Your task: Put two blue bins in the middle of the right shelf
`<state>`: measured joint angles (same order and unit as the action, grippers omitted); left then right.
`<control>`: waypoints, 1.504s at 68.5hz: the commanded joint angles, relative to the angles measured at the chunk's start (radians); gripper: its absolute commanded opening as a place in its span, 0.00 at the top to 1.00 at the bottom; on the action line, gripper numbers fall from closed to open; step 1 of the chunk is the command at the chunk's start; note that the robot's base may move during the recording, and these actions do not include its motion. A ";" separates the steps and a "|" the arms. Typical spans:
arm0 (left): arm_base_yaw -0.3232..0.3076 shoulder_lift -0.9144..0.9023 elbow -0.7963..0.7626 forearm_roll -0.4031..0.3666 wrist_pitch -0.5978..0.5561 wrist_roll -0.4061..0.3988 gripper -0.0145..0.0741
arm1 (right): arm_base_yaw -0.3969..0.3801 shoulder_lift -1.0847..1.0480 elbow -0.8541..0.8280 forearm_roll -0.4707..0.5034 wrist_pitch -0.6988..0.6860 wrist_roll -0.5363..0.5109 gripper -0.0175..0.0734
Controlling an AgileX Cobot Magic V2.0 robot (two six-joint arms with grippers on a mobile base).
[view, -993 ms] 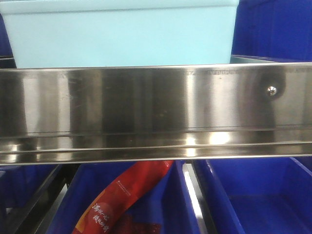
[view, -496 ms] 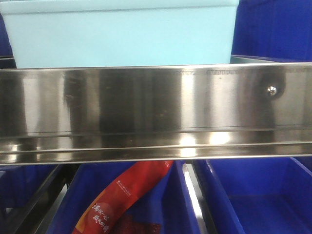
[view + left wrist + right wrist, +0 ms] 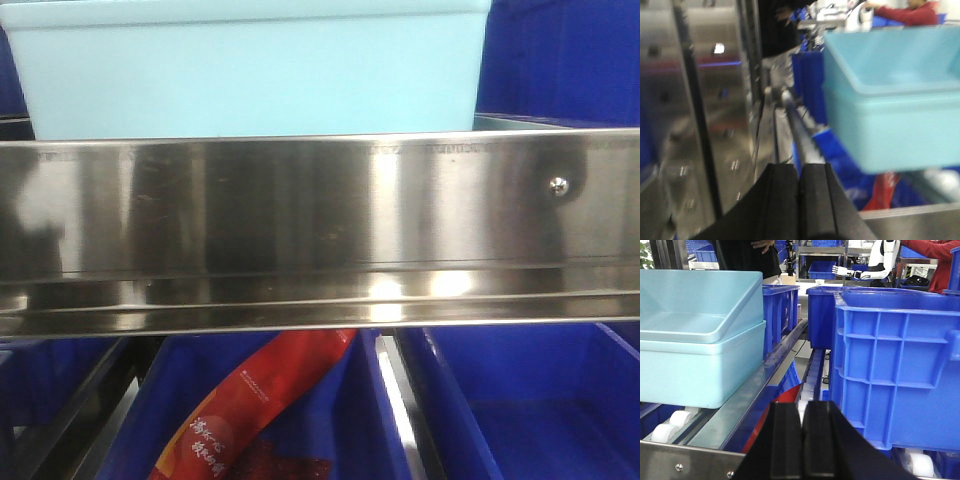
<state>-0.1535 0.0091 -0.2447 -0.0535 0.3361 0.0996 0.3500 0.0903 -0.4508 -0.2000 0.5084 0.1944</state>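
Right wrist: ribbed blue bin (image 3: pixel 895 370); smooth pale tub (image 3: pixel 700 340); both arms' fingers (image 3: pixel 802 440) closed, empty.

shelf rail (image 3: pixel 320 230): brushed metal, glossy
pale bin (image 3: pixel 250 70): smooth matt plastic
blue bin (image 3: pixel 895 365): ribbed, glossy plastic
red packet (image 3: pixel 250 400): shiny film

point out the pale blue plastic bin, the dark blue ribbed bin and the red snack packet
pale blue plastic bin (image 3: pixel 695 365): right wrist view, on its front wall
dark blue ribbed plastic bin (image 3: pixel 890 370): right wrist view, on its ribbed side wall
red snack packet (image 3: pixel 255 405): front-facing view, on its printed middle
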 commanded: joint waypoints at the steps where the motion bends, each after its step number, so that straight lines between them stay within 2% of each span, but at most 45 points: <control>1: 0.026 -0.009 0.079 -0.018 -0.075 0.007 0.96 | -0.007 -0.003 0.003 -0.012 -0.023 -0.002 0.99; 10: 0.041 -0.009 0.194 -0.045 -0.209 0.007 0.96 | -0.007 -0.003 0.003 -0.012 -0.023 -0.002 0.99; 17: 0.041 -0.009 0.245 -0.047 -0.368 0.005 0.96 | -0.007 -0.003 0.003 -0.012 -0.023 -0.002 0.99; 20: 0.041 -0.009 0.245 -0.047 -0.323 0.005 0.96 | -0.007 -0.003 0.003 -0.012 -0.023 -0.002 0.99; 85: 0.041 -0.009 0.245 -0.047 -0.325 0.005 0.96 | -0.007 -0.003 0.003 -0.012 -0.026 -0.002 0.99; 91: 0.041 -0.009 0.245 -0.047 -0.325 0.005 0.96 | -0.035 -0.015 0.006 0.001 -0.023 -0.004 0.99; 97: 0.041 -0.009 0.245 -0.047 -0.325 0.005 0.96 | -0.092 -0.016 0.027 0.068 -0.051 -0.102 0.99; 99: 0.041 -0.009 0.245 -0.047 -0.325 0.005 0.96 | -0.124 -0.019 0.044 0.130 -0.070 -0.186 0.99; 103: 0.041 -0.009 0.245 -0.047 -0.325 0.005 0.96 | -0.171 -0.027 0.077 0.212 -0.107 -0.271 0.99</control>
<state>-0.1170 0.0050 0.0025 -0.0957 0.0311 0.1054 0.2340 0.0736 -0.4083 -0.0797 0.4638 0.0428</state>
